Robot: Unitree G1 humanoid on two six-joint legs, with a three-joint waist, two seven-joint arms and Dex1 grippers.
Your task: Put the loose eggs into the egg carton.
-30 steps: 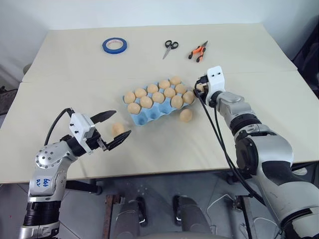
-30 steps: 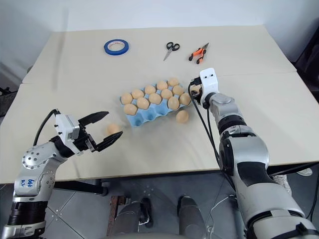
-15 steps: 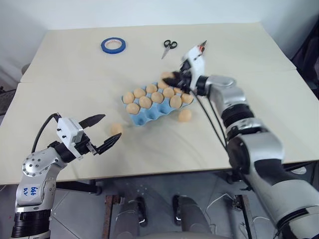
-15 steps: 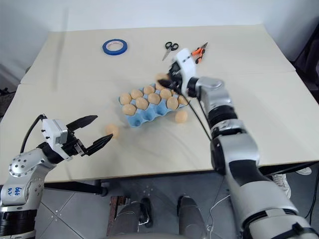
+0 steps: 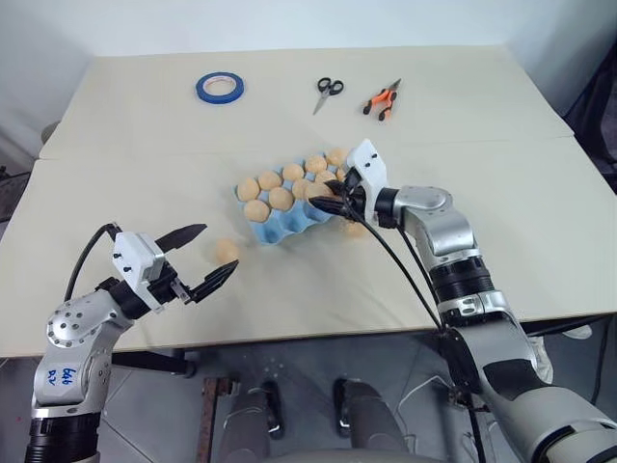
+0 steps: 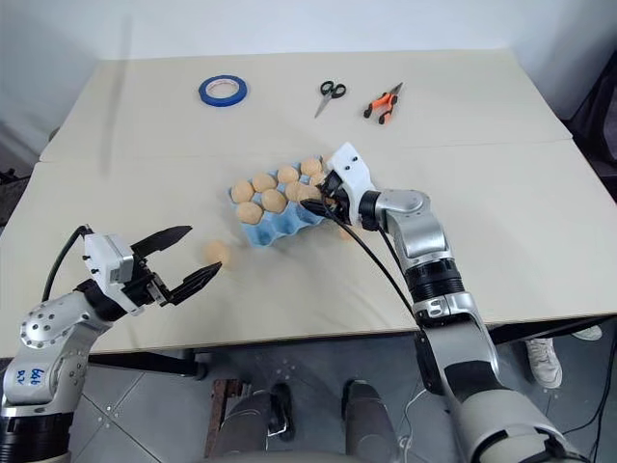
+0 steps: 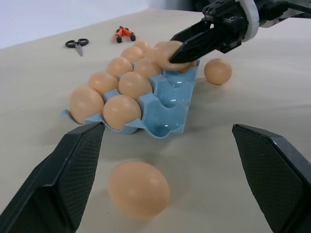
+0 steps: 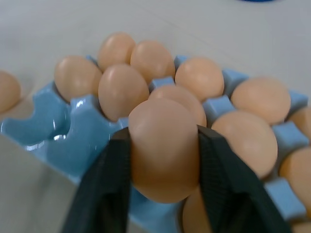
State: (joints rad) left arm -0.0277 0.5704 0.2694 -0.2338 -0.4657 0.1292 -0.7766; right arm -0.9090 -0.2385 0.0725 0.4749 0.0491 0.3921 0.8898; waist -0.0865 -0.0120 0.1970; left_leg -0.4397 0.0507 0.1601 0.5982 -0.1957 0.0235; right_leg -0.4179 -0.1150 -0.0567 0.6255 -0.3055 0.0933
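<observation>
Gripping one egg point(image 8: 163, 148) between its fingers, the right gripper point(image 5: 333, 198) reaches level over the egg carton point(image 5: 289, 224), above empty near-side cups. The left gripper point(image 5: 204, 260) hovers spread near a loose egg point(image 5: 228, 250) on open table point(image 5: 318, 289).

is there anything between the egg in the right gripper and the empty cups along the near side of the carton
Nothing visible. The right gripper holds an egg just above the egg carton, and the three empty cups along its near side lie open just past the filled ones.
</observation>
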